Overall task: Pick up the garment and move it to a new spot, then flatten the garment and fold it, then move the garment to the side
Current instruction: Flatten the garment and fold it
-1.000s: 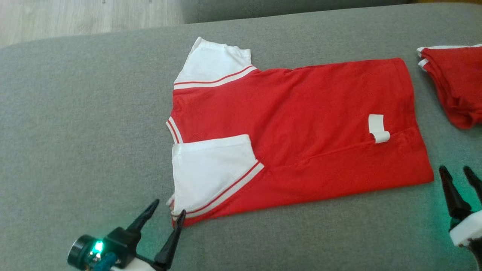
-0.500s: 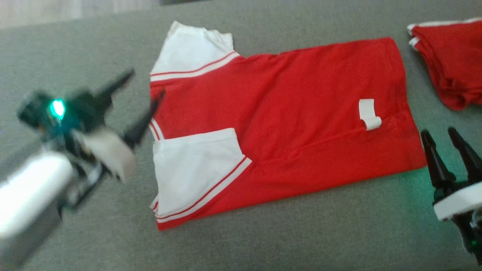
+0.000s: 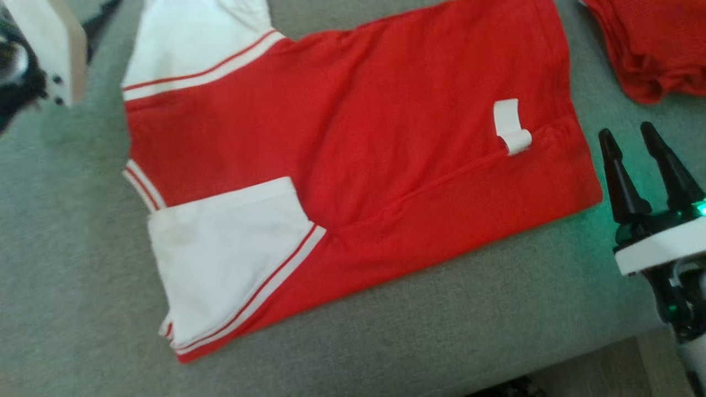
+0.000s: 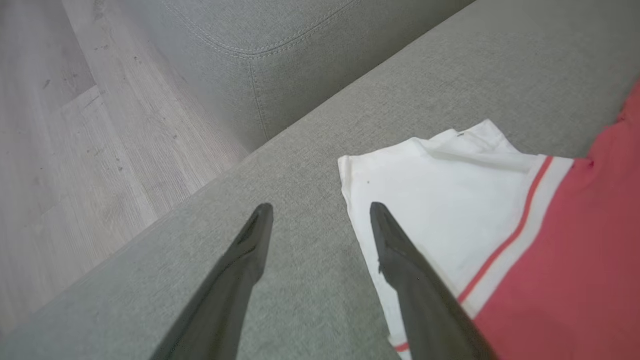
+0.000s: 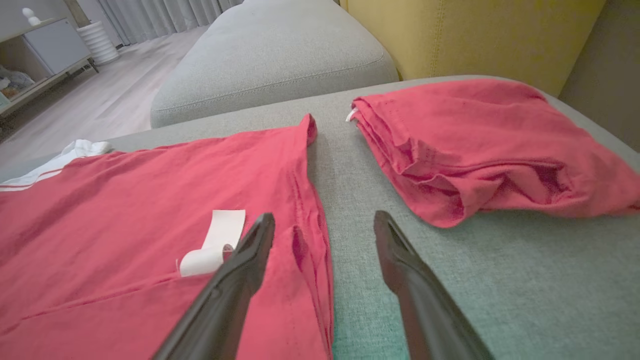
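Left gripper (image 4: 320, 210) has been moved, spread and empty, up to the far sleeve (image 4: 440, 200) of the garment (image 3: 358, 138) laid flat on the cushion (image 3: 66, 286), right gripper (image 3: 626, 129) held open beside its hem (image 5: 312, 210): next fold likely being prepared.

The right gripper (image 3: 627, 132) has two long, matte black fingers that taper to blunt, rounded tips and widen toward a black block at the base. Under that block sits a white ring-shaped collar (image 3: 659, 251), with a small green light (image 3: 701, 209) glowing at its upper edge. Below the collar, a dark joint (image 3: 681, 306) shows more green glints. The left gripper (image 4: 321, 207) has the same slim, cone-shaped black fingers, faintly glossy. The left arm's pale boxy wrist housing (image 3: 49, 44) has small dark screw heads and a tan edge.
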You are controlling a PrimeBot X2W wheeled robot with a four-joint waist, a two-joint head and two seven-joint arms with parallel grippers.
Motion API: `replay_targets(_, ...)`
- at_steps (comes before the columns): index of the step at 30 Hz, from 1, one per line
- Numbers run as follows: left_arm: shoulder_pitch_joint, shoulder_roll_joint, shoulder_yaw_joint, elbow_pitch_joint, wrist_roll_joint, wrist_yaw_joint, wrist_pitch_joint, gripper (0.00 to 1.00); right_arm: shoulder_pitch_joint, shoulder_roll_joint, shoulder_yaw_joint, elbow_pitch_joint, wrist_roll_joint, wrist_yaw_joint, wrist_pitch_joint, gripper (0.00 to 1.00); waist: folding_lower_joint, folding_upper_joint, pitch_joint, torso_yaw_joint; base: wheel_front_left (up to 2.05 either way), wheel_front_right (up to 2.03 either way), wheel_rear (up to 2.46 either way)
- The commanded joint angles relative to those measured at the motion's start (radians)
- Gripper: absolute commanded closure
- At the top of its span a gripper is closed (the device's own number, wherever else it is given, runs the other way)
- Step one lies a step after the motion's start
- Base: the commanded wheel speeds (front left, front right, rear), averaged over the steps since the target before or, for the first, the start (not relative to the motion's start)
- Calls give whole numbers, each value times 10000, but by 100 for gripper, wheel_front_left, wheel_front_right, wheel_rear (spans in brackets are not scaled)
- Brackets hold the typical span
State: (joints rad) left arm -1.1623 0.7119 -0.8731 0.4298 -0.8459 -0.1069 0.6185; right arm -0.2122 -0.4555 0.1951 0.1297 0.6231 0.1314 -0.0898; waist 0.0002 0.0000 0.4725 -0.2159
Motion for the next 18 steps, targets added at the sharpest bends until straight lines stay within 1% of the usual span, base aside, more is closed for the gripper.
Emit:
replay_targets(1,-861,376,470,42,-19,-90,136,0,-118,-106,167,-147,-86,-7,-195,0,-2,0,513,-453,0,0,0)
replay_targets(10,-1600,287,184,741,-72,-204,371,0,-521,90,575,294,30,-7,-551,0,-2,0,963,-896,0,0,0)
replay_targets(15,-1757,374,-133,939,-26,-228,315,0,-666,144,716,553,132,-7,-740,0,-2,0,1087,-1111,0,0,0)
replay_targets(18,-1860,530,-329,1029,53,-233,219,0,-738,216,870,697,181,-7,-845,0,-2,0,1177,-1252,0,0,0)
